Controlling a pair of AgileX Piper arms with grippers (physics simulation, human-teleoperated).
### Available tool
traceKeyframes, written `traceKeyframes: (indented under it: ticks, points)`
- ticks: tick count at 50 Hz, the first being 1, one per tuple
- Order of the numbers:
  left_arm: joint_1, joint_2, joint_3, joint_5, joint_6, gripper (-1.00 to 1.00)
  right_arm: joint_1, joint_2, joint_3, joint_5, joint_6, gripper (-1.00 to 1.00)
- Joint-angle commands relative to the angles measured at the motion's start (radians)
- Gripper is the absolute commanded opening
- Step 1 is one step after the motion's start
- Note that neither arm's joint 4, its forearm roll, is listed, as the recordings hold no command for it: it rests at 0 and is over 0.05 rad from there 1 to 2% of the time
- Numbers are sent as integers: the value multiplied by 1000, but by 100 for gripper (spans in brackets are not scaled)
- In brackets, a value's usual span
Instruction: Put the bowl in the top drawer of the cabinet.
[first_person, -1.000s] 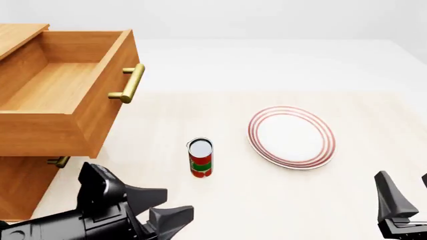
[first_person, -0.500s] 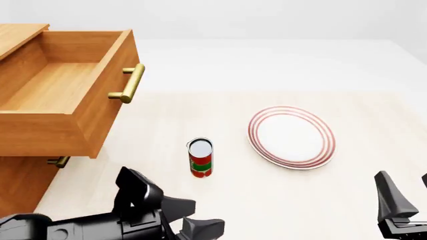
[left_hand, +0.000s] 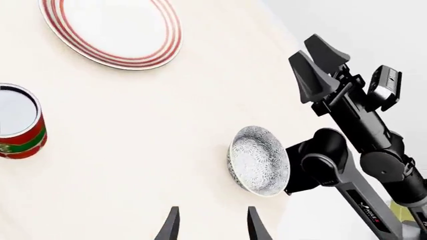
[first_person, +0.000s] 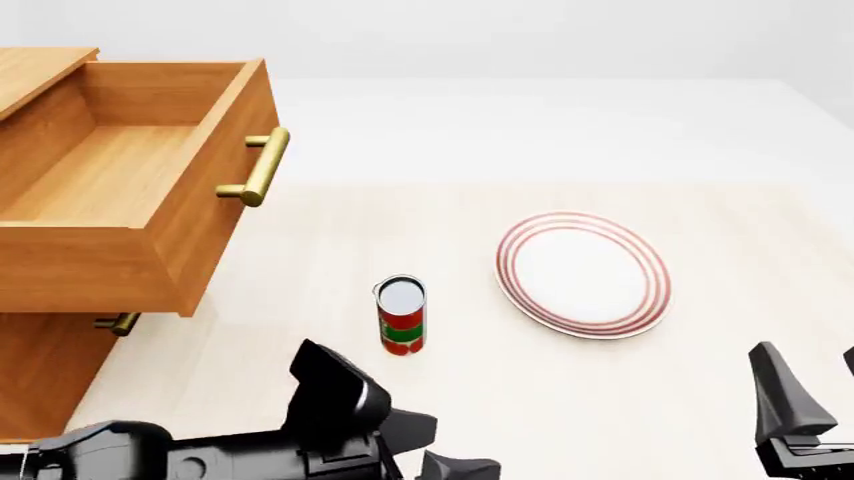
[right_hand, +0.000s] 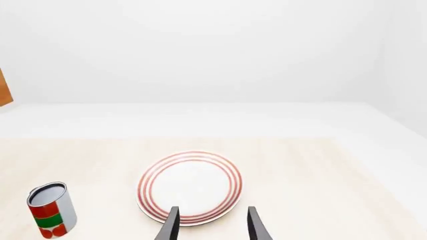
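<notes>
The bowl (left_hand: 259, 160), white with a dense grey speckle pattern, shows only in the left wrist view, resting on the table beside the right arm's lower links. My left gripper (left_hand: 212, 227) is open and empty, a short way from the bowl and not touching it; in the front view the left gripper (first_person: 447, 452) sits at the bottom edge. The right gripper (first_person: 811, 388) stands open and empty at the bottom right, with its fingers (right_hand: 172, 224) pointing at the plate. The top drawer (first_person: 120, 185) of the cabinet (first_person: 40, 375) is pulled out and empty, brass handle (first_person: 260, 165) facing right.
A white plate (first_person: 583, 272) with red rings lies right of centre. A red and green can (first_person: 400, 315) stands upright between the plate and the cabinet. The lower drawer's handle (first_person: 118, 323) peeks out under the open drawer. The right arm (left_hand: 360, 130) rises beside the bowl.
My left arm has swung to the right along the table's near edge, away from the cabinet. The right arm, drawer, can and plate have not moved.
</notes>
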Motion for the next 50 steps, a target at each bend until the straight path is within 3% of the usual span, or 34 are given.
traceKeyframes:
  ticks: [1,50]
  points:
    - [-19,71,-36,-20,-11,100,0,0,0,0,0,100]
    - [-72,396,-203,-72,-113,100,0,0,0,0,0,100]
